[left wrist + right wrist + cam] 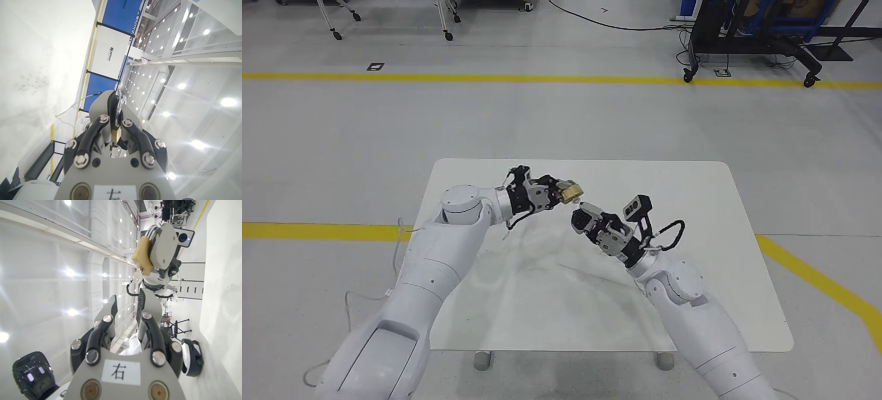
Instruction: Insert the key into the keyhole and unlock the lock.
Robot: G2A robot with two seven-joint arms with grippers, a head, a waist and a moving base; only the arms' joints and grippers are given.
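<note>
Overhead, you see the left claw point(550, 192) clenched on the lock point(570, 189) over the middle of the worktop point(562, 312), with the right claw point(585, 216) just beside it, a little nearer the robot. From the left wrist, you look along the clamped fingers point(98, 107): the lock's brass body sits deep between them and its shackle point(121, 103) reaches toward the tips. From the right wrist, your right claw point(127, 296) is released, fingers spread, pointing up at the lock point(142, 255). The key point(137, 276) sticks out of the lock's end opposite the shackle, seated in the keyhole, apart from the right fingertips.
</note>
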